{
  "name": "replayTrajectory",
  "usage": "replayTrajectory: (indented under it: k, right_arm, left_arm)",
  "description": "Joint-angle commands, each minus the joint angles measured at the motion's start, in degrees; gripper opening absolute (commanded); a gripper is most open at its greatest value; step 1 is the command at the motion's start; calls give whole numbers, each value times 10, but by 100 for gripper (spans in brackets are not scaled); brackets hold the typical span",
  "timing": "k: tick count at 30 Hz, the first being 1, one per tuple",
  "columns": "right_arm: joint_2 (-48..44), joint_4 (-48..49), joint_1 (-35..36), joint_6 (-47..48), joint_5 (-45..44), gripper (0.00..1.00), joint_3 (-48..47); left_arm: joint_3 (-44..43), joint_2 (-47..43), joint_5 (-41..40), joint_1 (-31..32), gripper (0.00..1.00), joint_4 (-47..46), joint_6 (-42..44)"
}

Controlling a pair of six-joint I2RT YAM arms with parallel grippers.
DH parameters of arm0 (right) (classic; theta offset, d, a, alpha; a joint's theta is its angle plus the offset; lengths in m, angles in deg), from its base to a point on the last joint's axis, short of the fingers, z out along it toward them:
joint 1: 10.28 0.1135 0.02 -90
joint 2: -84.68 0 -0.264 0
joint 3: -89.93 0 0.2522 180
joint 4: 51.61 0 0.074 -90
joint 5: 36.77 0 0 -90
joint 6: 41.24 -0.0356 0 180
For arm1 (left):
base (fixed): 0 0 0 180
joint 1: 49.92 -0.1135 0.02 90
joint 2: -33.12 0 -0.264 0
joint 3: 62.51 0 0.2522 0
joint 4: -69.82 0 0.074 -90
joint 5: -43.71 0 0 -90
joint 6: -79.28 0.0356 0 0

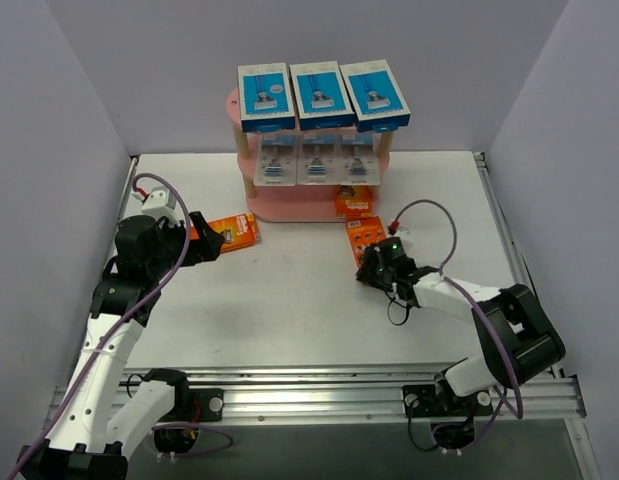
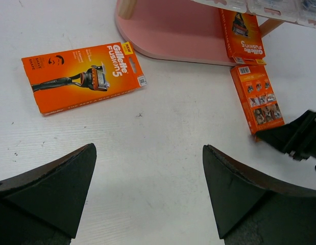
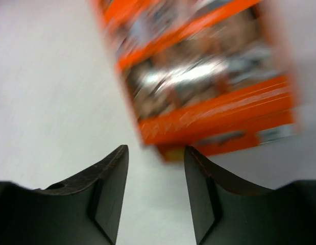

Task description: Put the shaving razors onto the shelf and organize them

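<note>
A: Where on the bench point(image 1: 289, 300) for the shelf point(image 1: 284, 208)?
B: Against the far edge, about midway along. Holds three blue boxes point(image 1: 322, 95) across the top board and three clear packs point(image 1: 316, 160) across the middle one. One kind per tier, probably to keep the sorts together.
A: And the orange ones?
B: Only the shelved card point(image 2: 242, 33) on the bottom board, at its right end. Back-up card point(image 1: 366, 237) flat on the bench, just beside that board's front edge. Face-up card point(image 2: 83, 76) nearer the left edge, apart from the shelf.
A: Right hand point(image 3: 155, 153)?
B: Low over the bench, jaws narrowly apart, gripping nothing. Aimed at the near end of the back-up card, seemingly to take it by its thin edge.
A: Left hand point(image 2: 148, 148)?
B: Spread wide, empty, hanging just short of the face-up card. Likely held wide for that broad pack.
A: Left to do?
B: By the look of it, two cards to bring onto the bottom board beside the first.
</note>
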Motion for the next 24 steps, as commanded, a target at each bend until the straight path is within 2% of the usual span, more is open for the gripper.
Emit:
replayTrajectory:
  k: [1, 3, 7, 14, 16, 21, 24]
  right_arm:
    - [-24, 11, 105, -87, 122, 45, 28]
    - [-50, -29, 129, -92, 103, 45, 13]
    - [-110, -92, 126, -83, 65, 47, -16]
    - [-132, -119, 101, -70, 22, 49, -31]
    - [-125, -116, 67, -63, 23, 52, -30]
    - [-102, -80, -37, 0, 120, 56, -23]
    - [-82, -76, -84, 34, 144, 58, -30]
  left_arm:
    - [0, -1, -6, -2, 94, -2, 7]
    - [0, 0, -7, -2, 94, -1, 7]
    - [0, 1, -5, -3, 94, -1, 7]
    - [0, 1, -3, -2, 94, -2, 7]
    - [1, 1, -3, -2, 94, -3, 7]
    - [5, 8, 14, -1, 94, -7, 3]
    - [3, 18, 25, 0, 94, -9, 2]
